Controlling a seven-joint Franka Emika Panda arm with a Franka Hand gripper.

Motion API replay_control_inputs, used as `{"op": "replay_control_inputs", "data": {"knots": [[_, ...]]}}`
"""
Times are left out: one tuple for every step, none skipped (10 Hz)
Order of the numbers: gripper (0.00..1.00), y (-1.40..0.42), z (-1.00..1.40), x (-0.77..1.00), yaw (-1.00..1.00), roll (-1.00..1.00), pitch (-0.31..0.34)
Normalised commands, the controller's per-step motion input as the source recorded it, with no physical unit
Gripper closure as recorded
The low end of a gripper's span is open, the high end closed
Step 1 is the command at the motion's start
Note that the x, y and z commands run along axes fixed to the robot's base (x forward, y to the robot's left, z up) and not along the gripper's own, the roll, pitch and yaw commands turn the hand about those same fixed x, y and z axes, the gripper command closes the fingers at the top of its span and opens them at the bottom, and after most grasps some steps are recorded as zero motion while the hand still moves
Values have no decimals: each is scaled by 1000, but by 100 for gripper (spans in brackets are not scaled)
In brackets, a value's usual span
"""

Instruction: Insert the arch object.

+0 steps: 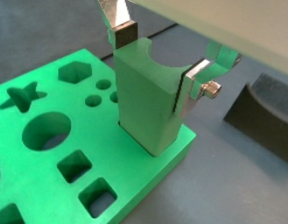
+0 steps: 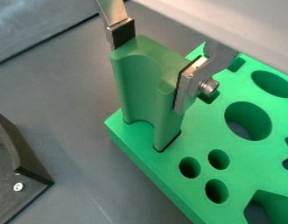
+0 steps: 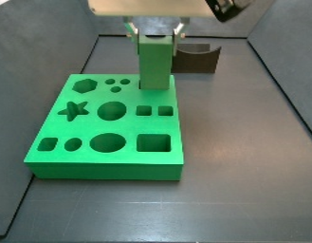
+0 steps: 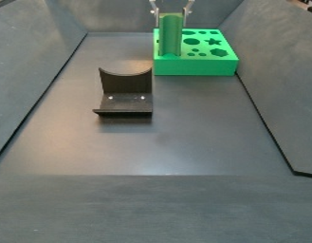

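No small dark brown arch block shows in any view; it is hidden or out of view. A tall green bar (image 1: 146, 105) with a half-round notch in its top stands upright in a slot at the edge of the flat green board (image 1: 76, 101). My gripper (image 1: 158, 61) is at the bar's top, with one finger (image 1: 195, 86) on each side, pads against it. The bar (image 2: 146, 96) and gripper (image 2: 156, 59) show from opposite sides in the two wrist views. In the side views the gripper (image 3: 158, 36) hangs over the bar (image 3: 155, 65) at the board's (image 3: 69, 128) edge.
The dark fixture (image 4: 124, 90) stands on the grey floor apart from the board (image 4: 196, 65); it also shows just behind the board in a side view (image 3: 196, 59). The board has several shaped holes. Sloping grey walls enclose the floor.
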Motion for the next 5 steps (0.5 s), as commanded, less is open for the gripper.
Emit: {"op": "replay_control_inputs", "data": {"knots": [[100, 0, -863, 123, 0, 0, 0], [100, 0, -1000, 0, 0, -6, -110], [100, 0, -911, 0, 0, -30, -117], [100, 14, -49, 0, 0, -87, -74], [100, 23, 0, 0, 0, -27, 0]]}}
